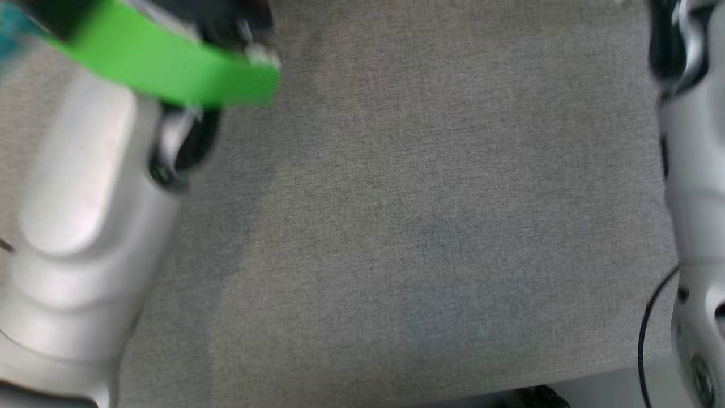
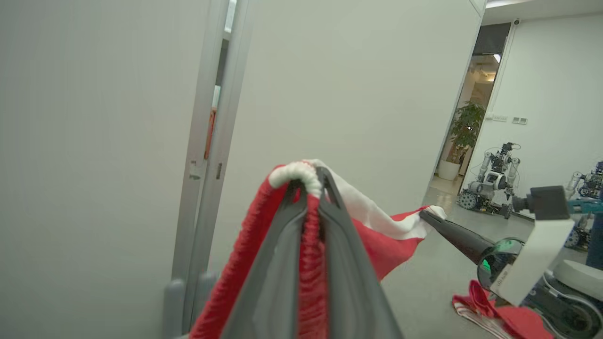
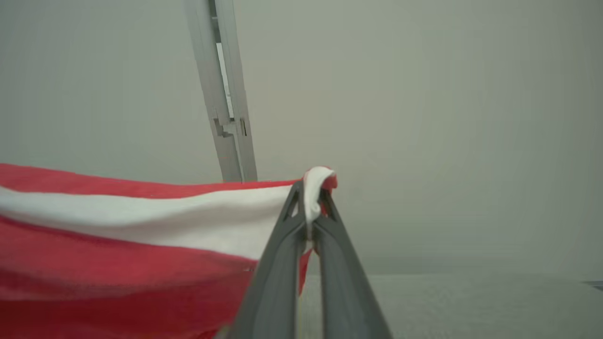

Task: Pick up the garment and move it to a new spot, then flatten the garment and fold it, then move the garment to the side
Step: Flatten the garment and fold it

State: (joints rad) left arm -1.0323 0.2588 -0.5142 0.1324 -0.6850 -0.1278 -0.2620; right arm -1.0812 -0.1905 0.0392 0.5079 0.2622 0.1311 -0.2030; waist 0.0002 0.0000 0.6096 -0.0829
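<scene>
1. Two grippers, both clenched on the garment (image 2: 381, 245). The left gripper (image 2: 308, 186) pinches a bunched red edge w/ a white ribbed rim poking over its tips. The right gripper (image 3: 311, 195) pinches the white band at the opp. end.
2. Closest to the head view we see the pale left forearm (image 1: 85, 198) at lower left, blurred, w/ a green band (image 1: 170, 68) across its top. The right forearm (image 1: 696, 198) runs down the right edge, a black cable (image 1: 648, 328) just beside it.
3. The garment hangs in the air btw the two grippers. It's red w/ a white stripe, top edge pulled fairly straight, lower part sagging.
4. Under it lies the grey fabric table (image 1: 425, 226).
5. In the left wrist view a red-and-white cloth (image 2: 490, 313) lies on a grey surface below the right arm. We can't tell if it's part of the same garment.
6. Behind all that stands a pale partition (image 2: 353, 94), w/ a metal post (image 2: 207, 141) at the panel joint.
7. Farthest off, past the partition's end, other robots (image 2: 492, 179) sit on the floor by a white wall. A potted plant (image 2: 466, 125) stands in the doorway beyond.
</scene>
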